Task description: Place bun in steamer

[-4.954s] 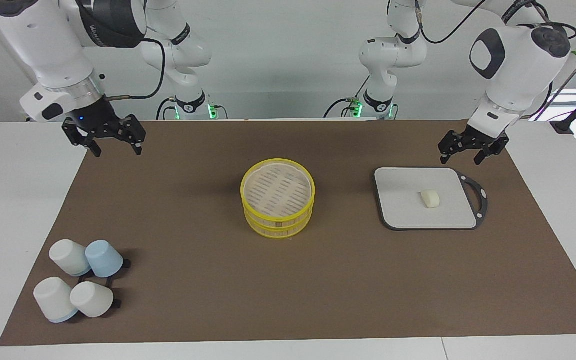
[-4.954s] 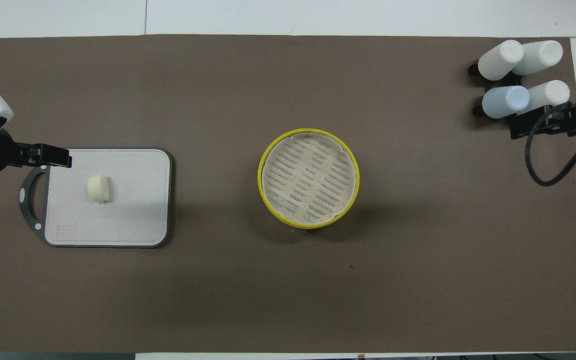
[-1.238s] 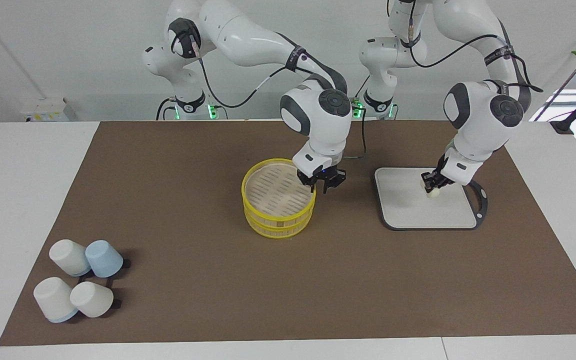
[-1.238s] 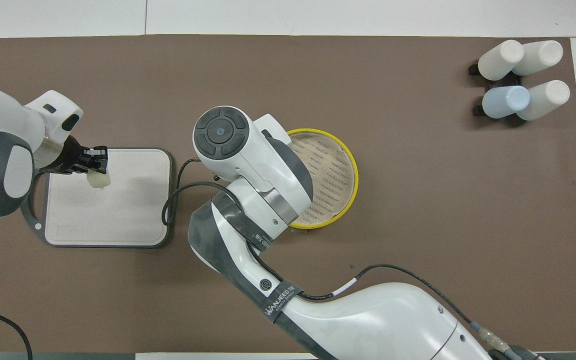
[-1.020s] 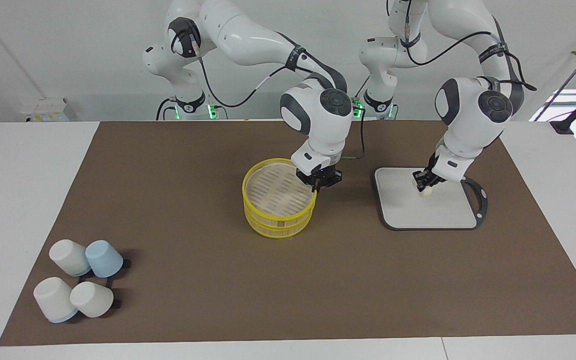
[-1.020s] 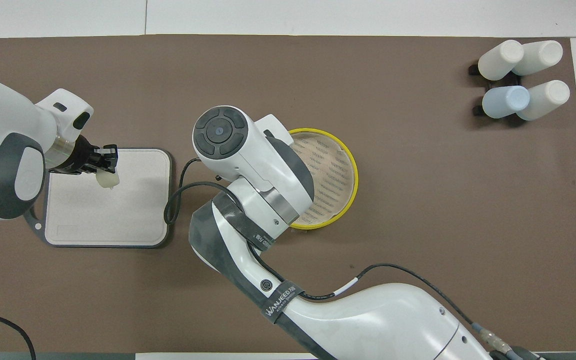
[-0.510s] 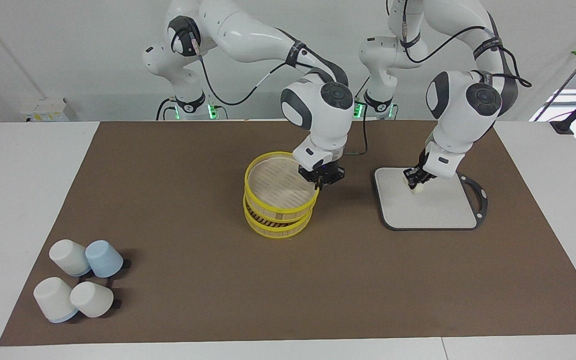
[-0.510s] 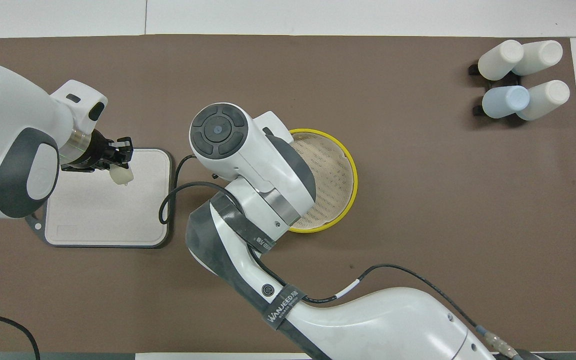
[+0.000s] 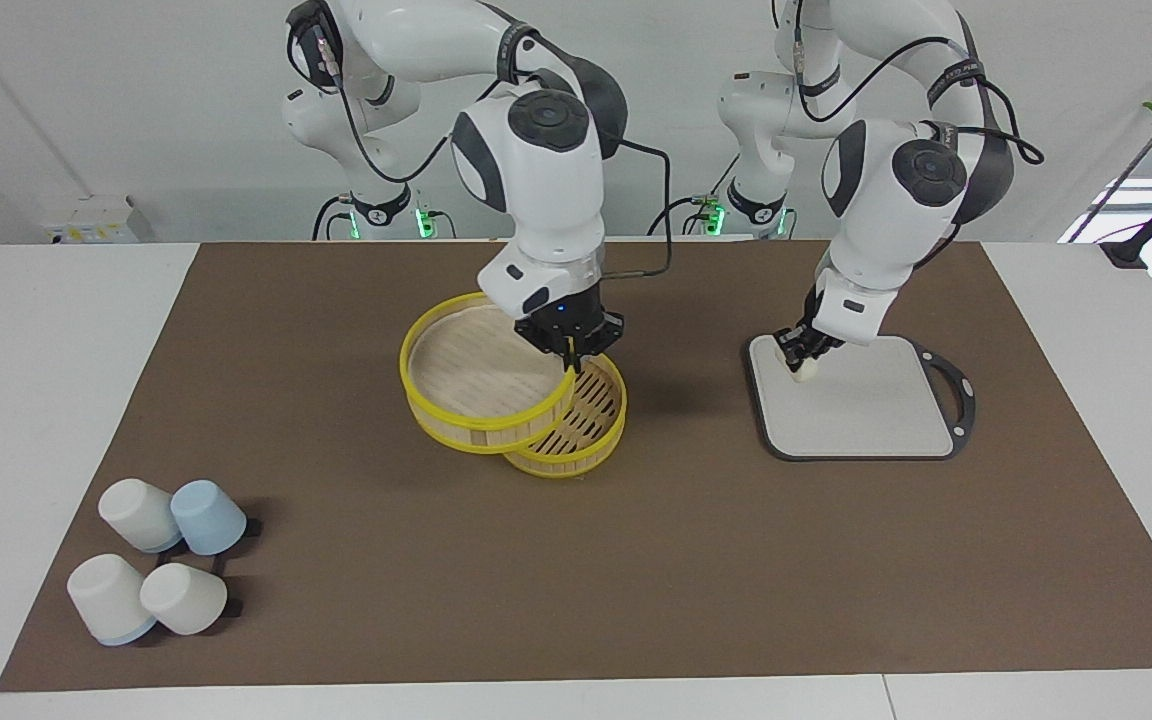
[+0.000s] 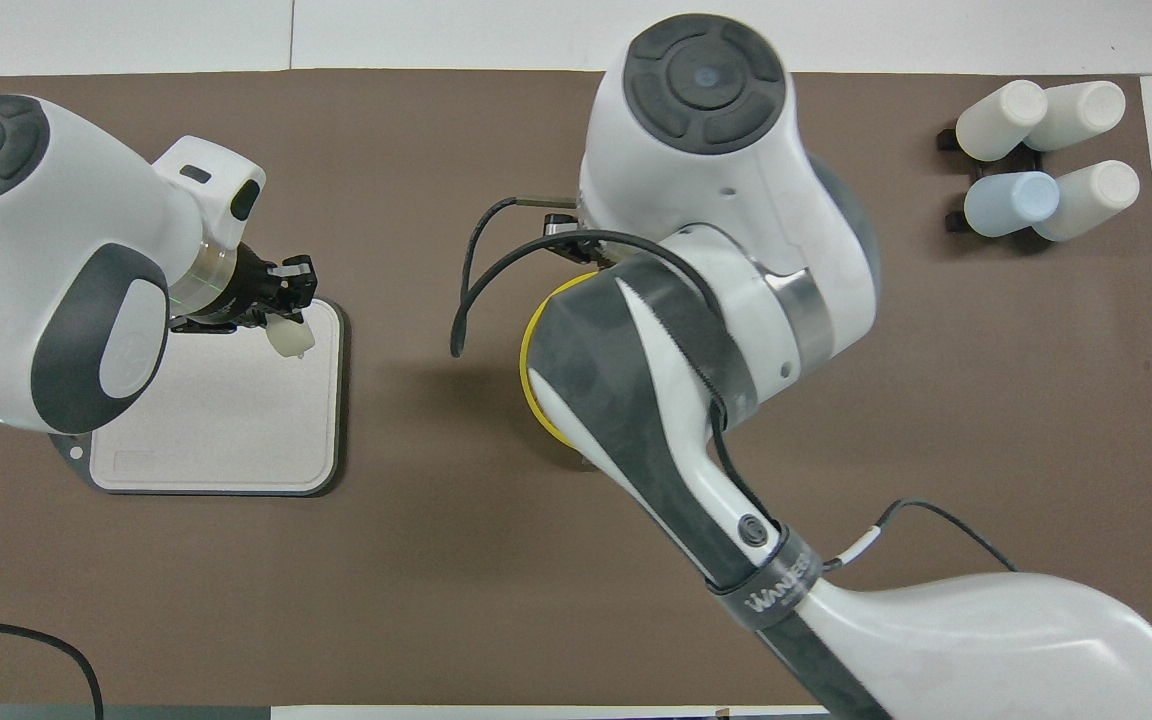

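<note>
I am holding the top tier (image 9: 481,385) of the steamer (image 9: 568,425) up and tilted with the right gripper (image 9: 570,350), its fingers pinched shut on the yellow rim, so that the slatted floor of the bottom tier lying on the bench (image 9: 636,560) is partly uncovered on the side toward the left arm's end. That looks to me like the reason for the lift: the bun needs an open tier to land in. I am carrying the bun (image 9: 804,369) in the left gripper (image 9: 796,352), fingers closed on it, over the corner of the grey board (image 9: 866,425) that lies toward the steamer and farther from the robots; in the overhead view the bun (image 10: 291,338) is hanging just below the gripper (image 10: 288,300) at that same corner. Between the board and the steamer there is bare brown mat (image 9: 686,400), so I judge the crossing free. The tighter spot is the steamer itself: the raised tier is covering much of the lower one, leaving only a crescent of floor, and the right wrist is standing right above it. The four upturned cups (image 9: 161,570) are sitting well apart, at the right arm's end and farther from the robots.
</note>
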{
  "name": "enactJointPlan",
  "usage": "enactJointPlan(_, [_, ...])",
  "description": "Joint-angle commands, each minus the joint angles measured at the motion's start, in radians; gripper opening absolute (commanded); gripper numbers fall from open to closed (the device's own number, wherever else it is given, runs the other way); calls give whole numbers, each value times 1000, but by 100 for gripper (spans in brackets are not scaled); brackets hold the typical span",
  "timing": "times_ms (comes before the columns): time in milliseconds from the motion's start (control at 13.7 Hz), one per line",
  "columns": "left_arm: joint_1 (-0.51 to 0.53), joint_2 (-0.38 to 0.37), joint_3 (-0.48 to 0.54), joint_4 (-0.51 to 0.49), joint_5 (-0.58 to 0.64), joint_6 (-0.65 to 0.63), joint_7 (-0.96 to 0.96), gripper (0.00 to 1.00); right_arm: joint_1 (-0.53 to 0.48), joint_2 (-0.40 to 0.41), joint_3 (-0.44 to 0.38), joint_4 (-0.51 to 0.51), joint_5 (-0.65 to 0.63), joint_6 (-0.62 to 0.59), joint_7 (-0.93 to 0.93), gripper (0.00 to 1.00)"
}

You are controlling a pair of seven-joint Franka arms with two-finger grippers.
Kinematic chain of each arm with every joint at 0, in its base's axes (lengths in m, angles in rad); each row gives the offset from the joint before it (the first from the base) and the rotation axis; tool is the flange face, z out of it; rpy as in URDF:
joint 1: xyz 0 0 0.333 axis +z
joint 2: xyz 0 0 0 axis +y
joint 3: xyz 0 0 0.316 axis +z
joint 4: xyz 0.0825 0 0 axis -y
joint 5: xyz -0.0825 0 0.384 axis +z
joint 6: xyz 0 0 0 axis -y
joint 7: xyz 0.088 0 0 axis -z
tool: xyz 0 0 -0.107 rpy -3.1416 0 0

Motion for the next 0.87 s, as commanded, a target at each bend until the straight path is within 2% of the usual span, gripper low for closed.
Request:
enactJointPlan(0, [-87,74,13,145,-48,-58,-116,23,-78,-17,9,-16,15,-59,-142,0])
enactJointPlan(437, [-239,198,9,289,-73,-14,-335,23,-190,-19,7,-28,25,-118,-179,0])
enactJointPlan(583, [-252,247,-23,340,-79,-5,-399,23,-194,-19,7,-29,42,-139,-169,0])
enactJointPlan(728, [-275,348,-57,444,-70,-17,-470,23,-207,-20,7,-28,48,-165,-167,0])
enactJointPlan(801, [-311,387,-56,458,-67,-13,-487,23,-223,-20,7,-28,62,-167,-167,0])
